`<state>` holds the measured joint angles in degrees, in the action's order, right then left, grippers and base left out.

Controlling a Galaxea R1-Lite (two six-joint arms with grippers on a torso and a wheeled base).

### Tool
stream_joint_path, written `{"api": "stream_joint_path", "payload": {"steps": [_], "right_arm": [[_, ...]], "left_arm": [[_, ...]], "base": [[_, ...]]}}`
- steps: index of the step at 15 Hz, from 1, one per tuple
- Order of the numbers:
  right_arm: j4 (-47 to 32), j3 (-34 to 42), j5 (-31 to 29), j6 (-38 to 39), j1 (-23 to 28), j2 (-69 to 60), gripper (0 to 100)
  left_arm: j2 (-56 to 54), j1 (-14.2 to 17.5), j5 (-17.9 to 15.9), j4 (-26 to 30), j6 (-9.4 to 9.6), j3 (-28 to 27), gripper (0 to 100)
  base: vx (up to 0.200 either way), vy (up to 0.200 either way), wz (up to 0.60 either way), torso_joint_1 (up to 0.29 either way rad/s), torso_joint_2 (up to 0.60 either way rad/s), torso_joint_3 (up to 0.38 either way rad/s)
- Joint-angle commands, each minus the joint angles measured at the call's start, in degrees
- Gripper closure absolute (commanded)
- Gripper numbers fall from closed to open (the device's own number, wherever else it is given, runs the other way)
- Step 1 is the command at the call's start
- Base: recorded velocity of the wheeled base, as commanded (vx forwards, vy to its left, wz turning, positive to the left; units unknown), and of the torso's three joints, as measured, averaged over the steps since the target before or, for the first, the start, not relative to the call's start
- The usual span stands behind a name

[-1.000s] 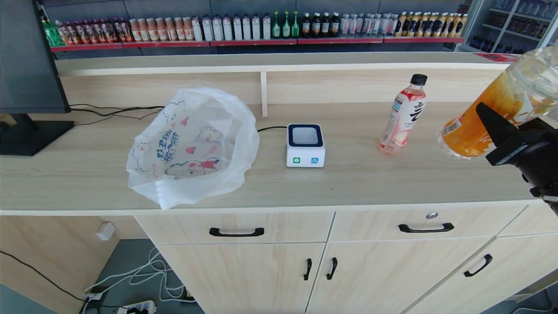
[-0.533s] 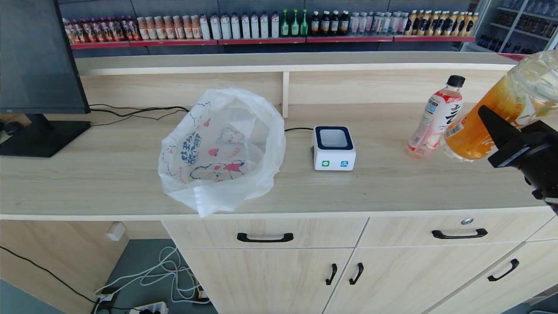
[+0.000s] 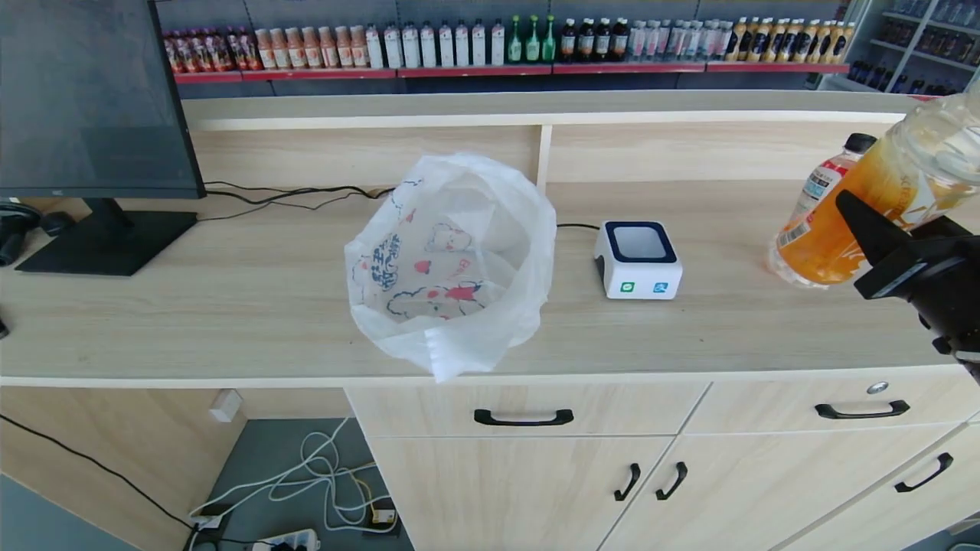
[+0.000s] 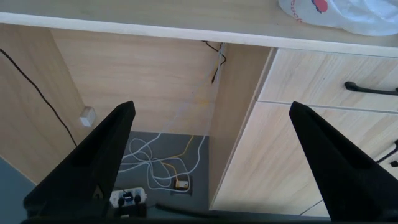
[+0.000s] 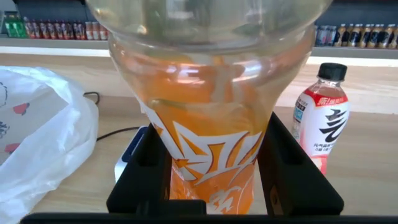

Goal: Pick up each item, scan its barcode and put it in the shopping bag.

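My right gripper (image 3: 892, 222) is shut on an orange drink bottle (image 3: 857, 210), held tilted in the air over the counter's right end. In the right wrist view the orange bottle (image 5: 211, 124) sits between the black fingers (image 5: 152, 155). A pink-labelled bottle (image 3: 823, 180) with a black cap stands upright behind it, also seen as the pink bottle (image 5: 323, 121). The white barcode scanner (image 3: 639, 260) sits mid-counter, and the open white shopping bag (image 3: 452, 260) lies left of it. My left gripper (image 4: 211, 162) is open below the counter edge, holding nothing.
A dark monitor (image 3: 92, 99) on a stand occupies the counter's left end, with cables (image 3: 291, 195) running behind the bag. A raised wooden ledge (image 3: 536, 115) backs the counter. Drawers and cabinet doors (image 3: 528, 417) lie below. Shelves of bottles (image 3: 536, 38) line the far wall.
The head camera has panned left, so everything slid right in view. The orange bottle stays in my right gripper and now covers most of the pink bottle.
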<state>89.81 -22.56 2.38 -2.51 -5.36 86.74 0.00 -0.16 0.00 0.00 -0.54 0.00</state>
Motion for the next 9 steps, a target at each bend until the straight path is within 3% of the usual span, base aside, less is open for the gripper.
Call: {"api": "stream_joint_path", "payload": {"steps": [1,6,9], "right_arm": [[0.19,-0.02,0.08,0.05,-0.09,0.19,100],[0.19,-0.81,0.17,0.14,-0.52,1.24,100],[0.19,-1.34,0.26,0.14,-0.61,1.86,100]], "left_arm": [[0.00,-0.02,0.00,0.00,0.01,0.00,0],[0.00,-0.02,0.00,0.00,-0.08,0.00,0],[0.00,-0.02,0.00,0.00,-0.08,0.00,0]], "base": [[0.000,0.000,0.00,0.000,0.00,0.000],[0.200,0.000,0.00,-0.007,0.00,0.007],[0.000,0.000,0.00,0.000,0.00,0.000]]}}
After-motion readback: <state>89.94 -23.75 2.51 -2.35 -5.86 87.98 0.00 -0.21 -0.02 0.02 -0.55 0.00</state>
